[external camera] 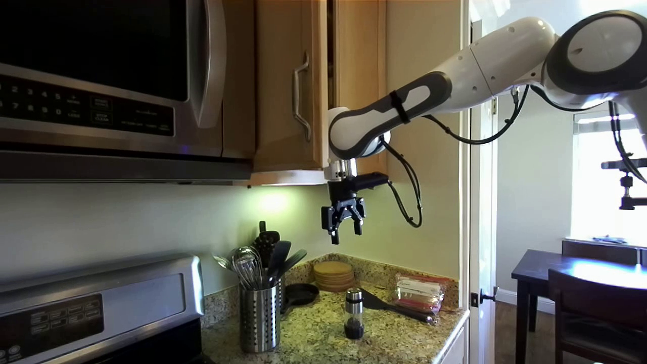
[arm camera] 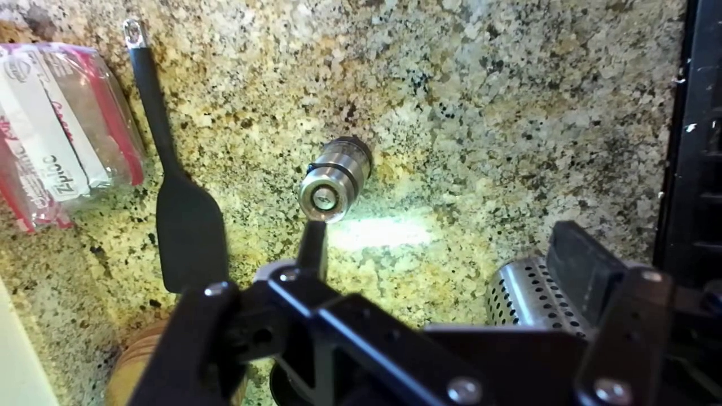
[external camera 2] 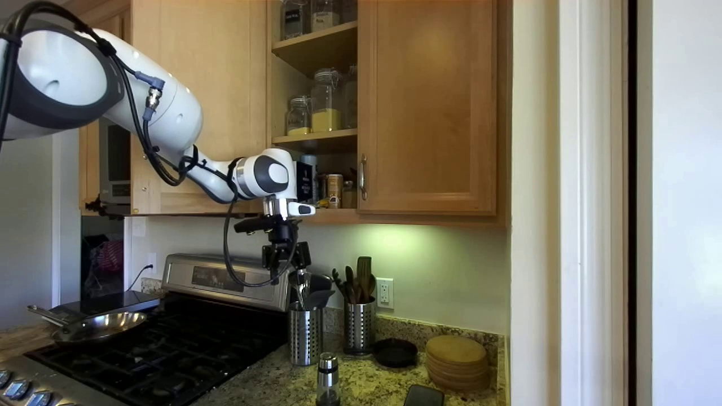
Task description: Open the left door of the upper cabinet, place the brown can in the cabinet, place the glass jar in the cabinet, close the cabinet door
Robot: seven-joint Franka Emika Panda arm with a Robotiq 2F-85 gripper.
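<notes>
1 gripper [external camera: 347, 233] gapes; ctr [external camera: 313, 331] has 1 jar [external camera: 354, 314], 2 utensil hldrs [external camera: 259, 321].

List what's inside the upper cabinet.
An exterior view shows clear jars higher up and, at the bottom, a dark package, a brown can and indistinct things. The closed right door hides what lies behind it; the robot arm covers the opening's lower left corner.

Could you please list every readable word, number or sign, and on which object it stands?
"Ziploc": on the plastic bag.
"2 3 4 5": on the microwave keypad.
"7 8 9 0": same keypad.
"STOP CLEAR": same keypad.
Too small or blurred: remaining print, including the stove panel, jar labels and black box.
</notes>
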